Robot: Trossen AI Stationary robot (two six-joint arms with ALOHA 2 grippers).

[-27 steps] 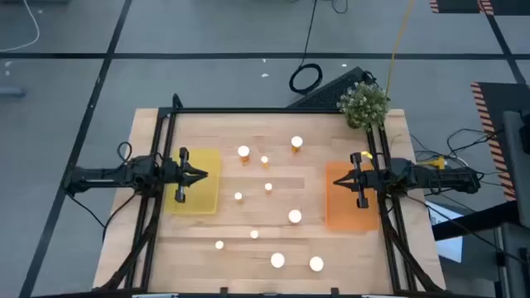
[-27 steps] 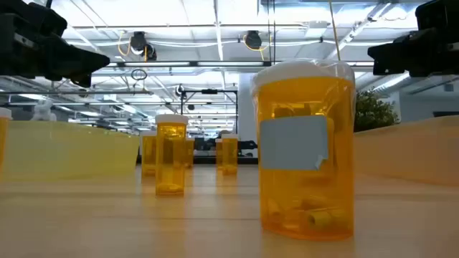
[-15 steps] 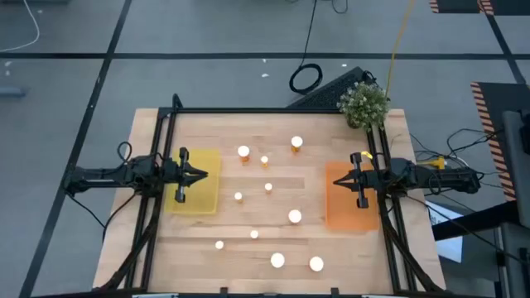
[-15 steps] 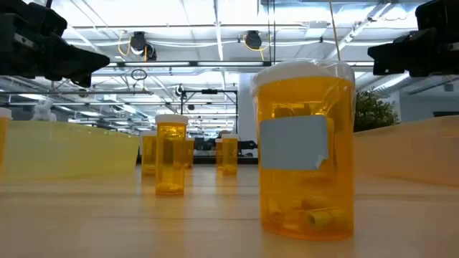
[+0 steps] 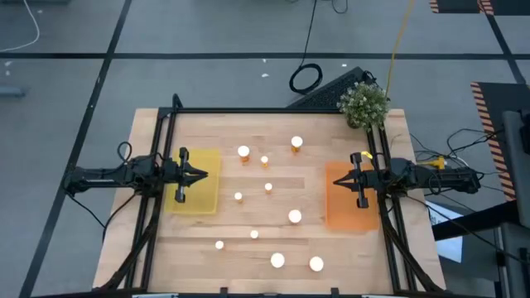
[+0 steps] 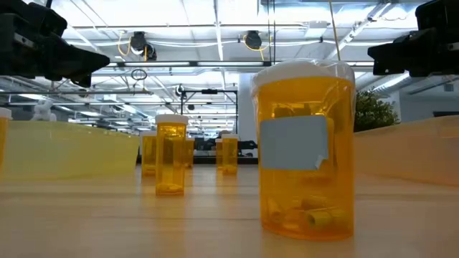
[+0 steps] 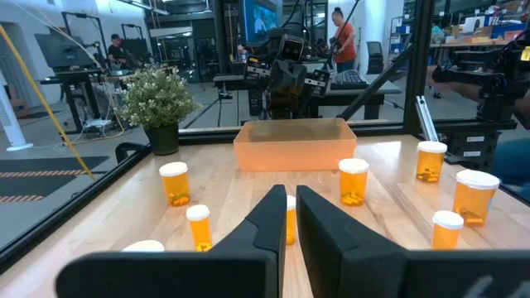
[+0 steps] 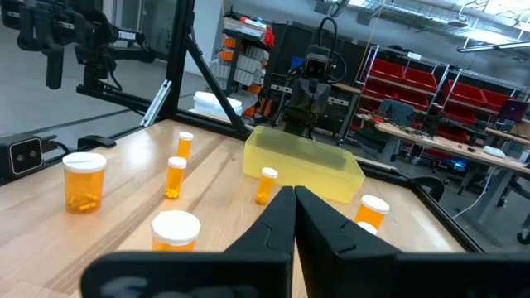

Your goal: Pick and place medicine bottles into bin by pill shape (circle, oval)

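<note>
Several amber medicine bottles with white caps stand upright on the wooden table, among them one far (image 5: 296, 143), one in the middle (image 5: 268, 188) and one near (image 5: 277, 261). The low view has one close up (image 6: 305, 150). A yellow bin (image 5: 207, 199) sits on the table's left side, an orange bin (image 5: 344, 211) on its right. My left gripper (image 5: 204, 175) hovers slightly open over the yellow bin, pointing at the table's middle. My right gripper (image 5: 338, 180) hovers shut over the orange bin, facing it. Neither touches anything.
A small potted plant (image 5: 364, 103) stands at the far right corner. Dark frame rails (image 5: 166, 132) run along the table's left, far and right sides. Bare wood lies between the bottles in the middle.
</note>
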